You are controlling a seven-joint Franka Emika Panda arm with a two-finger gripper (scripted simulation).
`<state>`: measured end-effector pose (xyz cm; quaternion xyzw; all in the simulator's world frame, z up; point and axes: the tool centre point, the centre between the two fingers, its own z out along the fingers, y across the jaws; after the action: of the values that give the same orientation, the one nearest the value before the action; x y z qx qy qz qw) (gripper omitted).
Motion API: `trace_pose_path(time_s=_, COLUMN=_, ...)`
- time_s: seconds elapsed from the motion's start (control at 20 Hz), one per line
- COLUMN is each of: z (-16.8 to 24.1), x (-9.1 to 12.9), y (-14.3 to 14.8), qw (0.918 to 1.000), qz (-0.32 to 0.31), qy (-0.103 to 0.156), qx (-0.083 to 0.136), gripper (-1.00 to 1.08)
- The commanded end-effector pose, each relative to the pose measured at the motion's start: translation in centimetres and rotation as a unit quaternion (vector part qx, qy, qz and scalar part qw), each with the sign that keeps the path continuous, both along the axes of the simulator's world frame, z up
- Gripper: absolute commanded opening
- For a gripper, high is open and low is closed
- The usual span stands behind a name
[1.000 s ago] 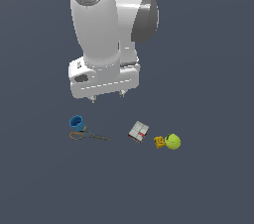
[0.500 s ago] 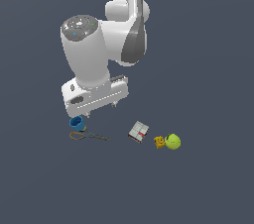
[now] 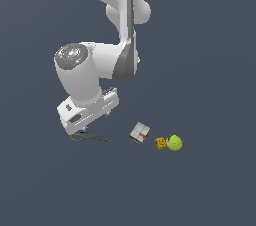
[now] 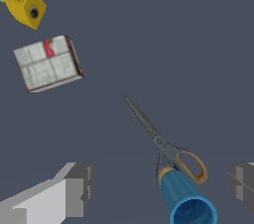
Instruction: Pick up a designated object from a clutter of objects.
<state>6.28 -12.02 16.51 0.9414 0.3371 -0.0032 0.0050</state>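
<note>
Scissors [image 4: 161, 144] lie between my gripper's [image 4: 161, 188] spread fingers [image 4: 78, 189], handle loop nearest, beside the blue cup [image 4: 187, 202]. I see the white-red box [image 4: 47, 63] and yellow block [image 4: 26, 5] well beyond the blade tip.

I see my arm [image 3: 107, 17] as smooth white rounded shells with dark grey bands at the joints. The wrist housing [image 3: 75, 67] ends in a grey disc cap with small coloured marks. Below it sits a boxy white hand [image 3: 87, 110]. My fingers [image 4: 77, 188] look blocky, pale grey.
</note>
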Motion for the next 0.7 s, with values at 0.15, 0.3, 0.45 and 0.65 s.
trace_pose_path(time_s=0.15, z=-2.9, x=0.5, y=-1.6, qw=0.9982, qz=0.059, qy=0.0, qx=0.001, gripper=1.0)
trace_pose_path(time_s=0.3, z=-4.5, x=0.7, y=-2.5, qw=0.9959, qz=0.091, qy=0.0, qx=0.002, gripper=1.0)
trace_pose_path(time_s=0.45, z=-6.1, x=0.8, y=-3.3, qw=0.9925, qz=0.122, qy=0.0, qx=0.003, gripper=1.0)
trace_pose_path(time_s=0.65, z=-7.9, x=0.9, y=-4.2, qw=0.9877, qz=0.156, qy=0.0, qx=0.004, gripper=1.0)
